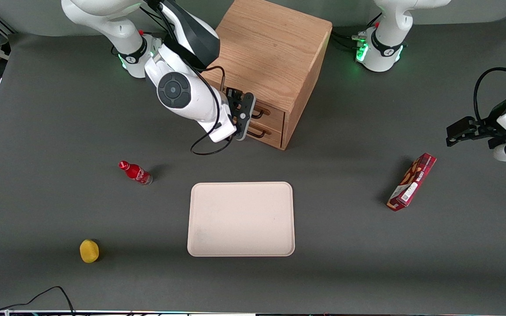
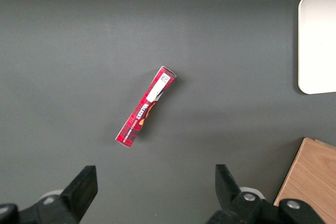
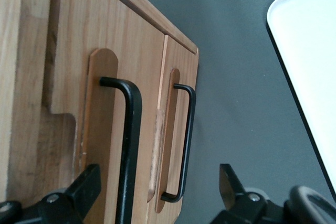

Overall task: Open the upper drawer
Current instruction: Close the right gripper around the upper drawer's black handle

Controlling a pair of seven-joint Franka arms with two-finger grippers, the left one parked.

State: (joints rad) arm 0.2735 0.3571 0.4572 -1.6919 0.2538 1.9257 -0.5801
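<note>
The oak cabinet [image 1: 270, 48] stands at the back middle of the table. Its upper drawer [image 1: 275, 113] sits flush with the bottom drawer [image 1: 272, 134], and both look shut. In the right wrist view the upper drawer's front [image 3: 105, 77] carries its black bar handle [image 3: 130, 145], and the bottom drawer's handle [image 3: 186, 140] is beside it. My right gripper [image 1: 249, 115] is right in front of the drawer fronts, at handle height. It is open [image 3: 157, 195]: the fingers [image 3: 84, 187] stand wide apart, the upper handle shows between them, and they touch nothing.
A pale tray [image 1: 240, 218] lies nearer the front camera than the cabinet; it also shows in the right wrist view [image 3: 310, 51]. A red bottle [image 1: 135, 172] and a yellow object [image 1: 89, 250] lie toward the working arm's end. A red box [image 1: 412, 181] lies toward the parked arm's end.
</note>
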